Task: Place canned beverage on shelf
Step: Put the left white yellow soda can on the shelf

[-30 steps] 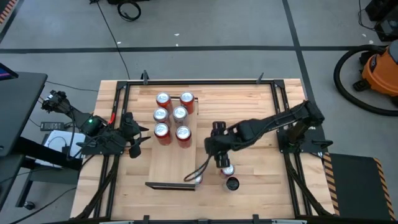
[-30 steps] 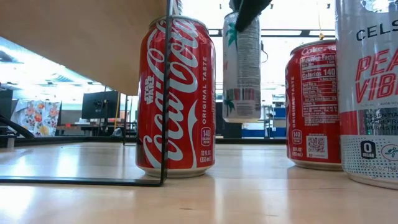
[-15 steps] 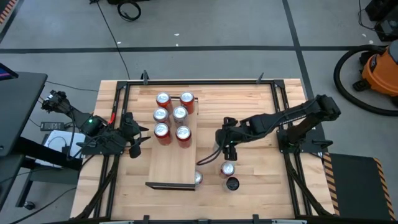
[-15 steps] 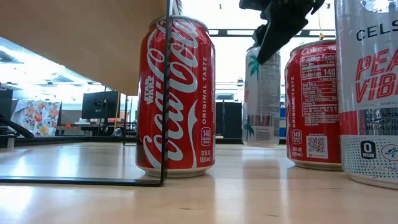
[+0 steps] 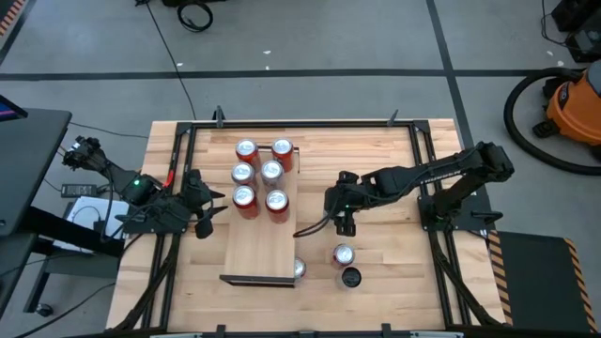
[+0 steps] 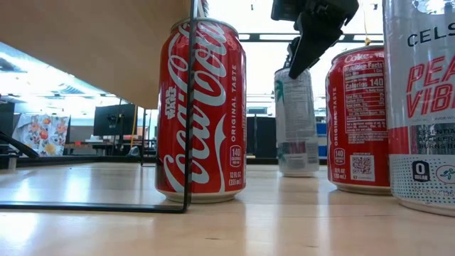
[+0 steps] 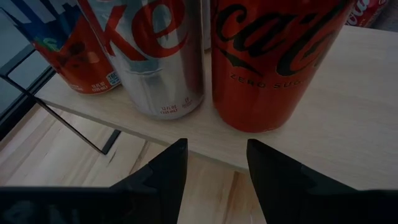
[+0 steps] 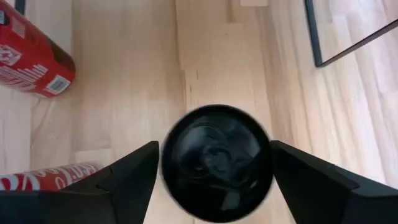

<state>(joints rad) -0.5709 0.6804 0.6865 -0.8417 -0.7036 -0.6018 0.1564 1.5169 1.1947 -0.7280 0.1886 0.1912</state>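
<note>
right gripper (image 5: 345, 225) open over can (image 8: 216, 163) | shelf (image 5: 258, 249): six cans

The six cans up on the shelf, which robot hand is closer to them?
Left. The left gripper sits right beside the six cans at the shelf's edge. The right gripper is off the shelf, over a slim can on the table.

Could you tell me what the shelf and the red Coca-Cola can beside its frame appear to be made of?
The shelf: pale plywood by its look, matte, with faint grain, on a thin dark frame, probably metal. The red Coca-Cola can: likely aluminium, glossy printed skin with reflections and a rolled metal rim.
</note>
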